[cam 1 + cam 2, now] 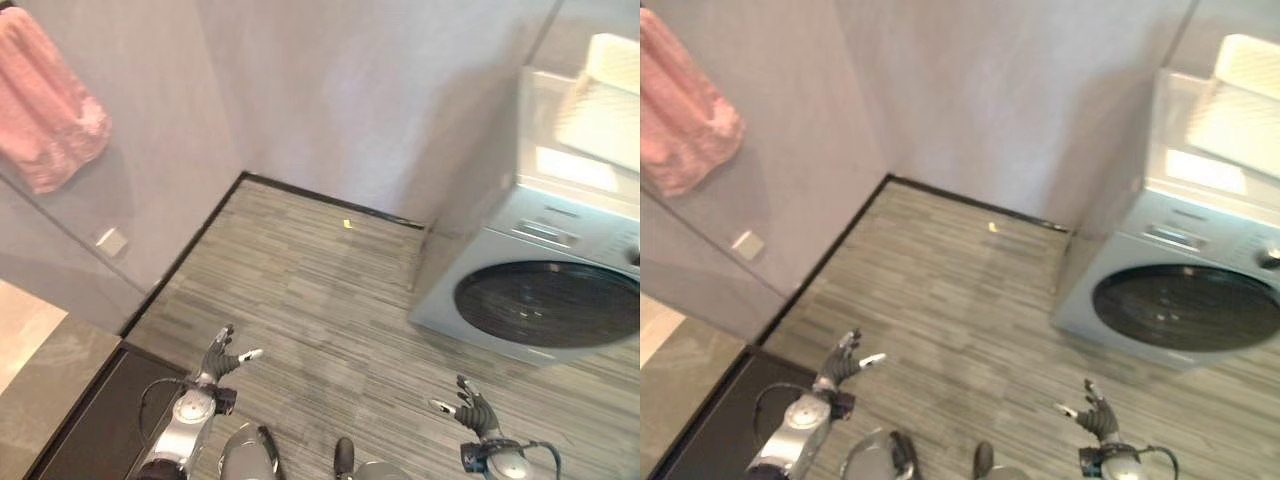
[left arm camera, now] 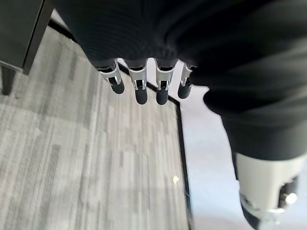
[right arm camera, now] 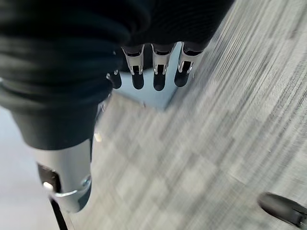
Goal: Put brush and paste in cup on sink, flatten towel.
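Both hands low over floor [image 1: 330,300], nothing held: left hand [image 1: 222,360] & right hand [image 1: 470,405] fingers relaxed, spread.
Pink towel [image 1: 45,100] hangs on wall upper left, bunched; washer [image 1: 545,300] at right. No brush/paste/cup seen. Judgement: turn left toward towel side, keep hands clear before reaching.
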Controlling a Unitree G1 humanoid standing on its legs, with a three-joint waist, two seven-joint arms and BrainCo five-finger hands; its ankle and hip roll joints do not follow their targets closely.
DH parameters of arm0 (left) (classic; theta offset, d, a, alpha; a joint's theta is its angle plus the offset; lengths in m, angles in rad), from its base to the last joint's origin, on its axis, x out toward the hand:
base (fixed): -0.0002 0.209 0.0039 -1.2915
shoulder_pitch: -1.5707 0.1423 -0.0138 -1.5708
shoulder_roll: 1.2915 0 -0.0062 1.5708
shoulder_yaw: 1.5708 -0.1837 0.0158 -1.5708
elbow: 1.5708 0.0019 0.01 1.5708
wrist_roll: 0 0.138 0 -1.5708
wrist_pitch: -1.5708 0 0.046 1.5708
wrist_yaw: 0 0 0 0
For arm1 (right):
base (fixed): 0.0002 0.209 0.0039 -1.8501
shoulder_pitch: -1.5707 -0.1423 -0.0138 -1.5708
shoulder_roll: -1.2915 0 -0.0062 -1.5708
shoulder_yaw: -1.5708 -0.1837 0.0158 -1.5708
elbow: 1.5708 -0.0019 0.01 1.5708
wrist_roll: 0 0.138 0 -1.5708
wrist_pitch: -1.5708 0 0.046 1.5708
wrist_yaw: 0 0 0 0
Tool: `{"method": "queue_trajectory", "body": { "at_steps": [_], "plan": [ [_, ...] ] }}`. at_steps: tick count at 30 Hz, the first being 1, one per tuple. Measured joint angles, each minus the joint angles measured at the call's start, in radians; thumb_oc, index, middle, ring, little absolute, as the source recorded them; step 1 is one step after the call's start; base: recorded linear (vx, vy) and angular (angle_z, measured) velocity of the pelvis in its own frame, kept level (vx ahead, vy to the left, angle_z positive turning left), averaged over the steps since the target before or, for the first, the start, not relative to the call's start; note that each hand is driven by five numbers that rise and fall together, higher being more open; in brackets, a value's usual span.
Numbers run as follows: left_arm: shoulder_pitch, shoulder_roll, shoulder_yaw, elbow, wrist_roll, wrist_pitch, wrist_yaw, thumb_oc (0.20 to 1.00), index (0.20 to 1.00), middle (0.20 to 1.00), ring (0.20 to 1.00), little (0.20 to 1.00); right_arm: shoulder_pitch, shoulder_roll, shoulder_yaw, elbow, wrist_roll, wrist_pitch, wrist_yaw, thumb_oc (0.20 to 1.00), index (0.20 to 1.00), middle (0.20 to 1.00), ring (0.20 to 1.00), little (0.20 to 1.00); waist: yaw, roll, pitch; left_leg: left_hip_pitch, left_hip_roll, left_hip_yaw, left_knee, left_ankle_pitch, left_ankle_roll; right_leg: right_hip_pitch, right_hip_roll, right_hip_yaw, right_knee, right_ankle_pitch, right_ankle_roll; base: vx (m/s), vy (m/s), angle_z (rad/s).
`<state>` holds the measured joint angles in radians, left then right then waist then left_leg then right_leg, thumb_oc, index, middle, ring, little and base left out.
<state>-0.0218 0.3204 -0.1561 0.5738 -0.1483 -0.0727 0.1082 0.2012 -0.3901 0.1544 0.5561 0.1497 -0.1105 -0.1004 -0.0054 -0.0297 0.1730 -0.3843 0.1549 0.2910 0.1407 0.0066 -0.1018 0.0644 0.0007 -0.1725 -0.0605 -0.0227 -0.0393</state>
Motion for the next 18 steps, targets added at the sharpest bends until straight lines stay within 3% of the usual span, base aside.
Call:
{"method": "queue_trajectory", "body": {
  "at_steps": [1, 3, 5, 6, 7, 8, 10, 11, 14, 16, 17, 18],
  "plan": [
    [0.017, -0.002, 0.003, 0.01, -0.001, 0.0, 0.0, 1.0, 1.0, 1.0, 1.0, 1.0, -0.007, -0.002, 0.002, 0.009, -0.013, -0.001, 0.001, 1.0, 1.0, 1.0, 1.0, 1.0, 0.005, 0.012, 0.0, 0.01, -0.008, -0.026, -0.111, 0.038, -0.007, 0.027, 0.011, 0.003, -0.008, -0.015, 0.024, 0.42, 0.144, -0.46],
    [0.023, -0.004, 0.006, 0.032, -0.001, 0.001, -0.002, 1.0, 1.0, 1.0, 1.0, 1.0, -0.006, -0.01, 0.003, 0.012, -0.029, -0.001, 0.008, 1.0, 1.0, 1.0, 1.0, 1.0, 0.004, 0.011, 0.004, 0.014, -0.005, 0.047, -0.19, 0.057, -0.013, 0.07, 0.018, -0.005, -0.026, -0.044, 0.036, 0.48, 0.165, -0.31],
    [0.032, -0.006, 0.006, 0.034, -0.001, 0.004, -0.004, 1.0, 1.0, 1.0, 1.0, 1.0, -0.004, -0.021, 0.003, 0.007, -0.046, 0.002, 0.015, 1.0, 1.0, 1.0, 1.0, 1.0, -0.002, 0.009, 0.008, 0.023, 0.0, 0.098, -0.158, 0.078, 0.021, 0.109, 0.013, -0.004, -0.026, -0.061, 0.055, 0.47, 0.203, -0.2],
    [0.039, -0.006, 0.01, 0.034, -0.001, 0.005, -0.005, 1.0, 1.0, 1.0, 1.0, 1.0, 0.008, -0.02, 0.003, 0.002, -0.046, 0.002, 0.017, 1.0, 1.0, 1.0, 1.0, 1.0, -0.006, -0.001, 0.006, 0.043, -0.001, 0.142, -0.141, 0.081, 0.032, 0.133, 0.005, 0.0, -0.025, -0.079, 0.082, 0.27, 0.185, -0.23],
    [0.057, -0.017, 0.013, 0.028, -0.001, 0.008, -0.006, 1.0, 1.0, 1.0, 1.0, 1.0, 0.025, -0.031, 0.004, -0.003, -0.047, 0.001, 0.018, 1.0, 1.0, 1.0, 1.0, 1.0, -0.008, 0.026, -0.007, 0.093, 0.002, 0.165, -0.164, 0.062, 0.092, 0.168, 0.017, 0.004, -0.024, -0.089, 0.098, 0.42, 0.271, -0.17],
    [0.051, -0.014, 0.019, 0.036, -0.001, 0.01, -0.005, 1.0, 1.0, 1.0, 1.0, 1.0, 0.031, -0.009, 0.003, 0.021, -0.046, 0.003, 0.015, 1.0, 1.0, 1.0, 1.0, 1.0, -0.008, 0.007, -0.012, 0.1, -0.012, 0.16, -0.163, 0.113, 0.126, 0.185, 0.0, 0.009, -0.022, -0.105, 0.111, 0.26, 0.189, -0.14],
    [0.044, -0.01, 0.022, 0.034, 0.0, 0.013, -0.005, 1.0, 1.0, 1.0, 1.0, 1.0, 0.035, 0.01, 0.005, 0.027, -0.047, 0.006, 0.021, 1.0, 1.0, 1.0, 1.0, 1.0, -0.004, -0.014, -0.014, 0.103, -0.045, 0.156, -0.108, 0.126, 0.144, 0.168, -0.05, 0.027, 0.048, -0.121, 0.125, 0.51, 0.404, -0.08],
    [0.046, -0.008, 0.024, 0.034, 0.0, 0.013, -0.005, 1.0, 1.0, 1.0, 1.0, 1.0, 0.036, 0.02, -0.003, 0.032, -0.047, 0.006, 0.02, 1.0, 1.0, 1.0, 1.0, 1.0, -0.008, -0.02, -0.018, 0.106, -0.065, 0.157, -0.084, 0.103, 0.161, 0.167, -0.075, 0.028, 0.078, -0.122, 0.128, 0.53, 0.461, -0.04],
    [0.053, 0.0, 0.022, 0.006, 0.0, 0.012, -0.006, 1.0, 1.0, 1.0, 1.0, 1.0, 0.045, 0.037, 0.009, 0.033, -0.047, 0.007, 0.022, 1.0, 1.0, 1.0, 1.0, 1.0, 0.004, -0.021, -0.022, 0.16, -0.131, 0.157, -0.085, 0.05, 0.197, 0.067, -0.157, 0.026, 0.379, -0.155, 0.16, 0.3, 0.413, 0.13],
    [0.062, 0.023, 0.015, -0.031, 0.001, 0.011, -0.007, 1.0, 1.0, 1.0, 1.0, 1.0, 0.049, 0.027, 0.046, 0.022, -0.048, 0.007, 0.039, 1.0, 1.0, 1.0, 1.0, 1.0, 0.018, -0.026, -0.028, 0.22, -0.202, 0.145, -0.134, 0.02, 0.233, -0.096, -0.224, 0.057, 0.747, -0.075, 0.162, 0.35, 0.384, 0.43],
    [0.061, 0.041, 0.011, -0.037, 0.002, 0.011, -0.007, 1.0, 1.0, 1.0, 1.0, 1.0, 0.042, 0.03, 0.051, 0.011, -0.048, 0.007, 0.04, 1.0, 1.0, 1.0, 1.0, 1.0, 0.002, -0.022, -0.029, 0.232, -0.227, 0.116, -0.148, 0.029, 0.233, -0.164, -0.228, 0.086, 0.845, -0.094, 0.183, 0.1, 0.087, 0.75],
    [0.046, 0.05, -0.006, -0.04, 0.002, 0.009, -0.004, 1.0, 1.0, 1.0, 1.0, 1.0, 0.035, 0.031, 0.05, -0.009, -0.047, 0.007, 0.041, 1.0, 1.0, 1.0, 1.0, 1.0, 0.001, -0.008, -0.021, 0.244, -0.238, 0.07, -0.157, 0.029, 0.238, -0.219, -0.172, 0.125, 0.867, -0.135, 0.183, 0.28, 0.221, 1.04]
  ]
}}
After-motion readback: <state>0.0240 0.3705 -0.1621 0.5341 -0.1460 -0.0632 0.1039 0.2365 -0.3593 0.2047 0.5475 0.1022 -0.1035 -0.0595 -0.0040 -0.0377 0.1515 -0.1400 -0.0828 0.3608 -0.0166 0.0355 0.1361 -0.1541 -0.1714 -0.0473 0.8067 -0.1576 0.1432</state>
